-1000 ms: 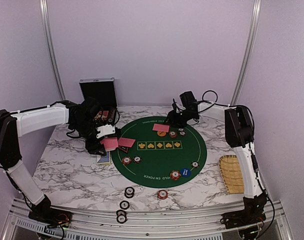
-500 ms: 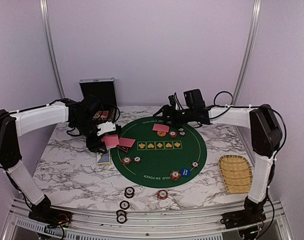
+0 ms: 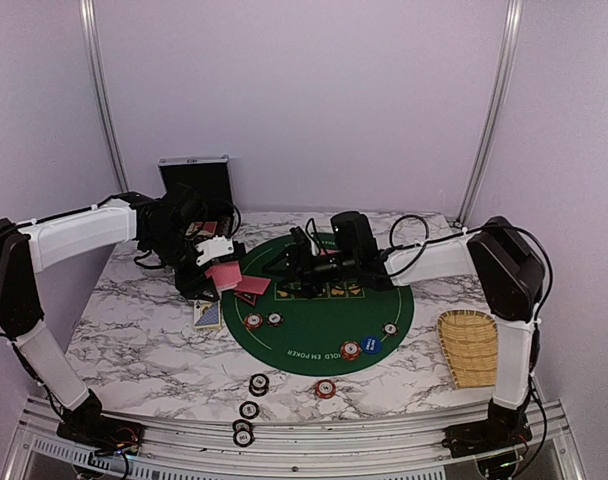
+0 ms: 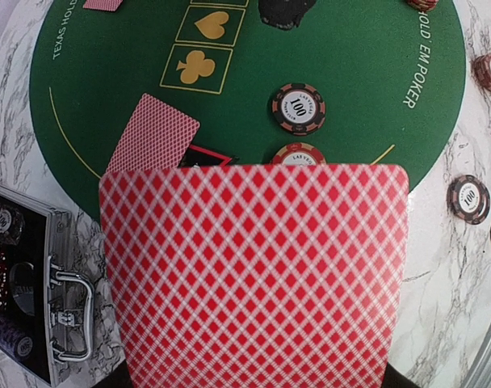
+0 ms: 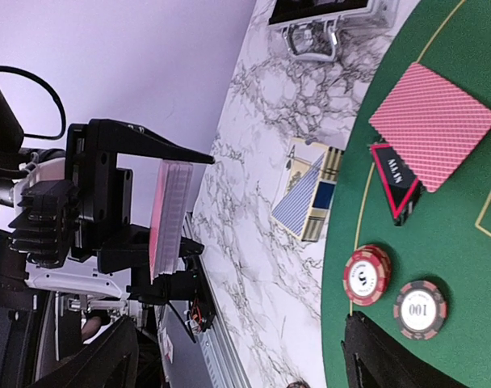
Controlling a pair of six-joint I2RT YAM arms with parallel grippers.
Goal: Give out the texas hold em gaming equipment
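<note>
Since a second ago the right claw has swung from the far rim of the green mat to a spot over its left half. In the view from above its arm now covers the far part of the mat. Its fingers stand wide apart with nothing between them. The left claw has hardly shifted. It stays just off the mat's left edge, clamped tight on a deck of cards.

Yellow lettering round the mat's rim reads "TEXAS HOLD 'EM POKER", and yellow boxes near its middle carry a heart and a club. A dark chip on the mat's near-left part is marked "100", and a red chip lies just beside it. The triangular marker bears white letters that read "ALL IN".

The deck is held by one end, its red diamond back toward the wrist camera and its free end reaching out over the mat's left edge. From the right wrist it is seen edge-on. A single card lies face down just inside the mat's left edge, its long axis slanting toward the mat's middle, with the marker touching its near corner. A card box lies on the worktop just off the mat's left edge. A blue disc sits on the mat's near-right part.
</note>
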